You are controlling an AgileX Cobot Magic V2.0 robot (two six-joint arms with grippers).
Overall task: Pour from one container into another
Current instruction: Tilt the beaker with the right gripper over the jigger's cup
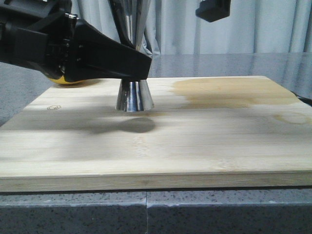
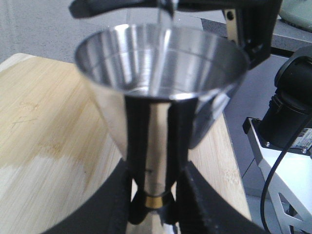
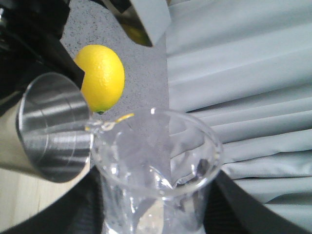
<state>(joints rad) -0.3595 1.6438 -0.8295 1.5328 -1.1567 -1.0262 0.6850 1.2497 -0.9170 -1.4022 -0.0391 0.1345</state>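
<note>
The jigger (image 1: 134, 95) is held upright above the board (image 1: 161, 146), long axis vertical, open upper cup facing up. The left gripper (image 2: 155, 195) grips it at the narrow waist: in the left wrist view, 2 black fingers (image 2: 192, 204) sit on either side of the gold band, closed to the width of the waist and touching the steel. The front view shows the left arm reaching in from the left at waist height, with the jigger base clear of the board.

The beaker (image 3: 156, 170) is held by the right gripper (image 3: 156, 214). Dark fingers flank its wall on both sides in the right wrist view, closed to the beaker's width. The beaker is tipped toward the jigger. Its pouring lip lies above the jigger rim (image 3: 53, 126), with a gap between them. In the left wrist view a thin clear stream (image 2: 161, 53) falls from above into the upper cup, and liquid already lies at the cup bottom.

Judgement: pouring is in progress. The controlling relation is lip over cup mouth; the stream lands inside the rim, near the centre in the left wrist view. The right arm alone sets the tilt.

A lemon (image 3: 101, 78) lies on the counter beyond the jigger, well apart. A damp stain (image 1: 229, 92) marks the board right of the jigger.
</note>
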